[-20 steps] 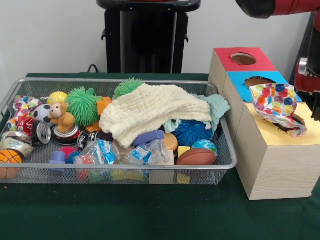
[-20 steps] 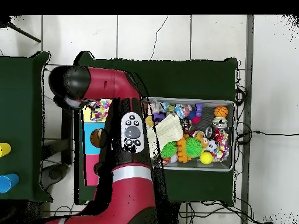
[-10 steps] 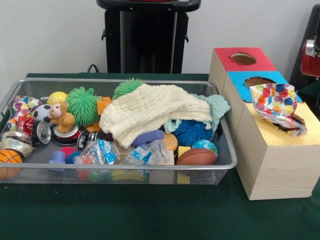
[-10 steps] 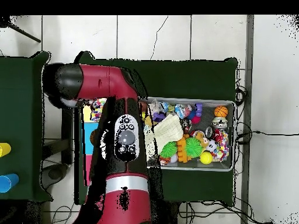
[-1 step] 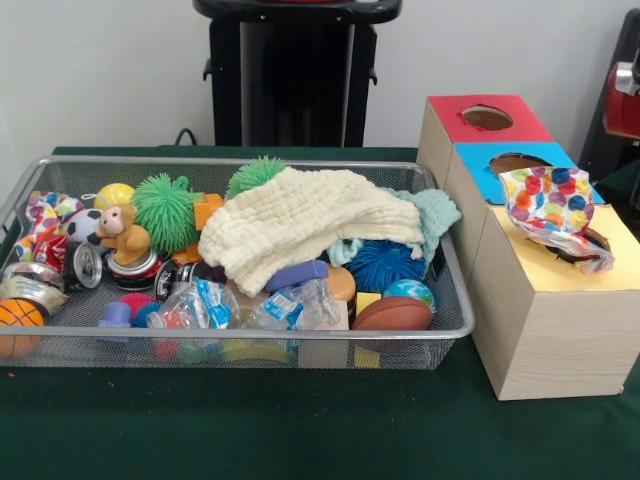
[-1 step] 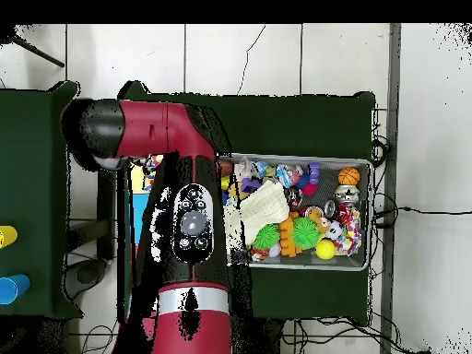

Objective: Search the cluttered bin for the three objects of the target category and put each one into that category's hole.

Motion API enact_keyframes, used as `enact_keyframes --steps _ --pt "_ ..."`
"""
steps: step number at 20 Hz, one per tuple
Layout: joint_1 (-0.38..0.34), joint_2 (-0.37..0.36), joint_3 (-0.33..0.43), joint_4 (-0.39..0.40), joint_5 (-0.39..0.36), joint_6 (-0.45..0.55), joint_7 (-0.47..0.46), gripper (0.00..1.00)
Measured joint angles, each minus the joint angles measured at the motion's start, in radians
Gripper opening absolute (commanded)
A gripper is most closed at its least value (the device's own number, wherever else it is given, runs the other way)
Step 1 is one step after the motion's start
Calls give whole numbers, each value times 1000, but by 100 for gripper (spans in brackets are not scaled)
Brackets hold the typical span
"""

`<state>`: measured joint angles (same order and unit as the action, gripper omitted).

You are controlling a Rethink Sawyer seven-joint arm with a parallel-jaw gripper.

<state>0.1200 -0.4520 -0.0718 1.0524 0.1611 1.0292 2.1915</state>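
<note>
A wire bin [image 5: 452,322] holds a jumble of toys, balls, cans and wrappers. A cream cloth [image 5: 300,225] lies over its middle, with a pale green cloth [image 5: 432,212] beside it. To the right stands a wooden box with a red hole [image 5: 487,117], a blue hole [image 5: 515,161] and a yellow top [image 5: 585,270]. A crumpled polka-dot wrapper [image 5: 553,212] lies over the yellow top's hole. Only a bit of the red arm [image 5: 628,95] shows at the right edge. In the overhead view the arm [image 6: 189,230] covers the box, and the gripper is hidden.
The bin holds green spiky balls [image 5: 166,208], a monkey toy [image 5: 122,232], a blue spiky ball [image 5: 384,263], a brown football [image 5: 394,314], an orange basketball [image 5: 18,316] and cans [image 5: 80,265]. In the overhead view the bin [image 6: 368,214] sits right of the arm.
The arm has drawn back out of the front view's right side, leaving only a red edge. In the overhead view its elbow has swung left. The polka-dot wrapper has not moved.
</note>
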Motion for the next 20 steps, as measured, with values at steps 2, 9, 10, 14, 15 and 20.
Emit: enact_keyframes --steps 2,9,10,14,15,20 --pt "5 2 -14 0 -8 0 0 0" --pt "22 7 -60 0 -23 0 0 0" --pt "23 7 -65 0 -24 0 0 0" --pt "31 10 -81 0 -27 0 0 0" --pt "32 10 -84 0 -27 0 0 0" --pt "44 26 -107 0 -30 0 0 0"
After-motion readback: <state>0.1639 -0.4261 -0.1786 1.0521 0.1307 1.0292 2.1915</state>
